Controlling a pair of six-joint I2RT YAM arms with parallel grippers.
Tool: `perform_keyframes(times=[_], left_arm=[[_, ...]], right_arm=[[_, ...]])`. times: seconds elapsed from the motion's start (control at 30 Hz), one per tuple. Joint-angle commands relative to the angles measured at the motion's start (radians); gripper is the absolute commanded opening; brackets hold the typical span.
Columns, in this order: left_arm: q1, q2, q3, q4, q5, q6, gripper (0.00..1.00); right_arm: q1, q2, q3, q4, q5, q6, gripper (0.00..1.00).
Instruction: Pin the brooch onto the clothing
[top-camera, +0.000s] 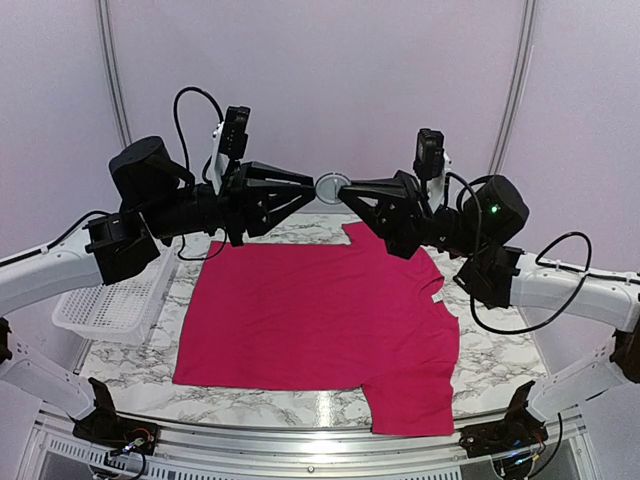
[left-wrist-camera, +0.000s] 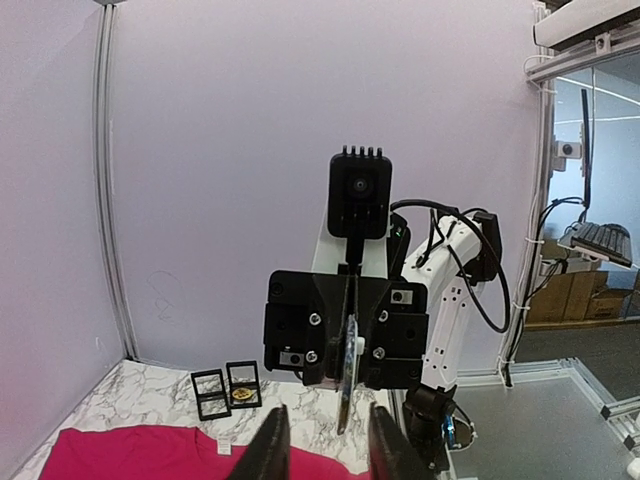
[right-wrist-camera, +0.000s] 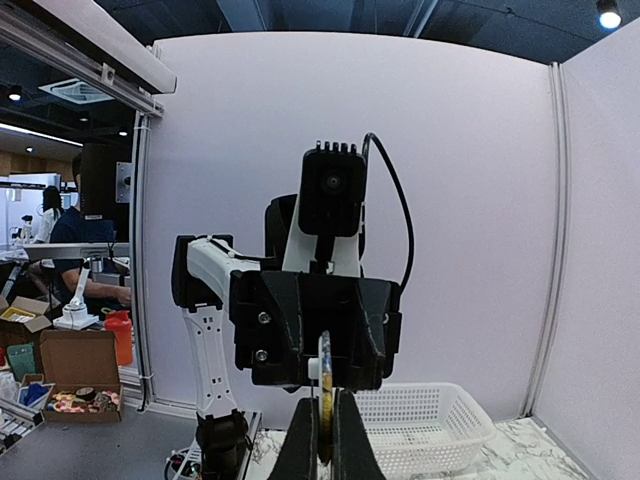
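Pinching what, exactly, up there above the far edge of the tabletop (top-camera: 300, 405)? – DESK

A round silver brooch (top-camera: 332, 187). The right gripper (right-wrist-camera: 325, 400) has its fingers clamped flat on it, so its own camera sees the disc edge-on. – PHOTOGRAPHER

And the left gripper (left-wrist-camera: 328, 440)? – DESK

Nose to nose with the right one, fingers a narrow way apart and holding nothing. Its tips are just beside the brooch; whether they touch it, I cannot tell. – PHOTOGRAPHER

Why in mid-air and not on the cloth? – DESK

My reading: one arm steadies the brooch so the other can get at its pin or clasp, with room on every side. That looks like the step in hand. – PHOTOGRAPHER

Where is the shirt (top-camera: 320, 320)? – DESK

Spread flat in the middle of the tabletop, well below both arms, nothing pinned to it yet. It lies smooth, probably to give a clear place to pin. A white basket (top-camera: 105, 305) sits at the left edge. – PHOTOGRAPHER
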Motion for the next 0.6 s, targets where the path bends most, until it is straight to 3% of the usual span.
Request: perform_keyframes(times=[0.0, 0.1, 0.2, 0.37, 0.43, 0.5, 0.57], left_arm=[[-0.004, 0.032, 0.055, 0.009, 0.043, -0.023, 0.35], [-0.009, 0.055, 0.066, 0.009, 0.059, -0.031, 0.34], [-0.011, 0.067, 0.072, 0.009, 0.056, -0.036, 0.19], [-0.015, 0.079, 0.081, 0.008, 0.053, -0.037, 0.04], [-0.018, 0.079, 0.08, 0.009, 0.048, -0.035, 0.03], [-0.02, 0.079, 0.079, 0.009, 0.049, -0.03, 0.1], [-0.02, 0.076, 0.078, 0.009, 0.053, -0.024, 0.05]], right_arm=[[0.005, -0.034, 0.006, -0.001, -0.011, -0.005, 0.0], [0.005, -0.039, 0.007, -0.018, -0.009, -0.017, 0.0], [0.005, -0.039, 0.004, -0.018, -0.009, -0.018, 0.0], [0.005, -0.034, 0.015, -0.059, -0.01, -0.041, 0.0], [0.005, -0.032, 0.021, -0.075, -0.01, -0.05, 0.0], [0.004, -0.032, 0.022, -0.083, -0.01, -0.054, 0.0], [0.004, -0.033, 0.022, -0.088, -0.008, -0.059, 0.0]])
